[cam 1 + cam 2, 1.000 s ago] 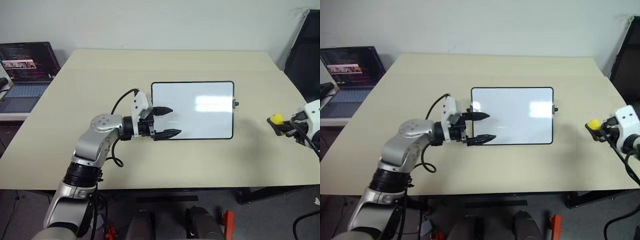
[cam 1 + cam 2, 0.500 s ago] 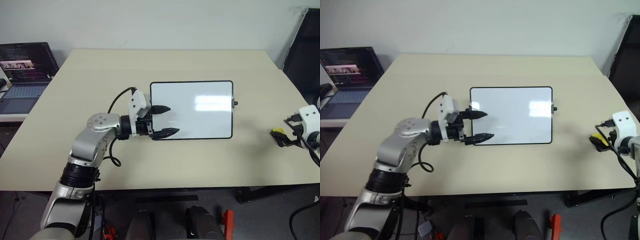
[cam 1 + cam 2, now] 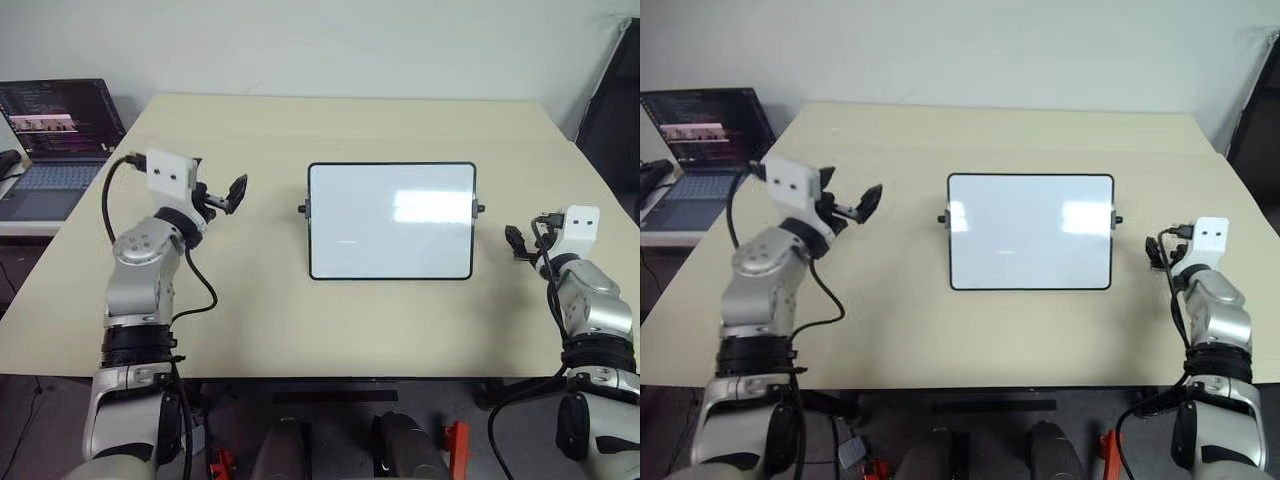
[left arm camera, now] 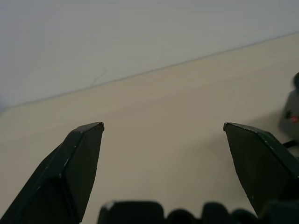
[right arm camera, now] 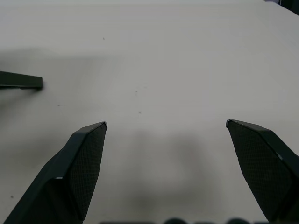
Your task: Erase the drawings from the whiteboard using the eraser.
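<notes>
Your whiteboard (image 3: 391,220) stands propped up near the middle of the beige table (image 3: 300,320), a glossy white rectangle in a thin black frame with small black side knobs; its surface looks clean. It sits between your two arms and apart from both. Your left gripper (image 3: 228,196) hangs off its left edge with fingers spread, holding nothing. Your right gripper (image 5: 166,140), off the right edge, is also spread and empty.

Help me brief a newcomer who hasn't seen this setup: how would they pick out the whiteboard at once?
Start with the big beige table that both arms reach over. Near its middle, between the open left gripper and the open right gripper, stands the whiteboard. It is a glossy white rectangle with a thin black frame and small black side knobs, unlike the dark-screened laptop off the table's left side.
</notes>
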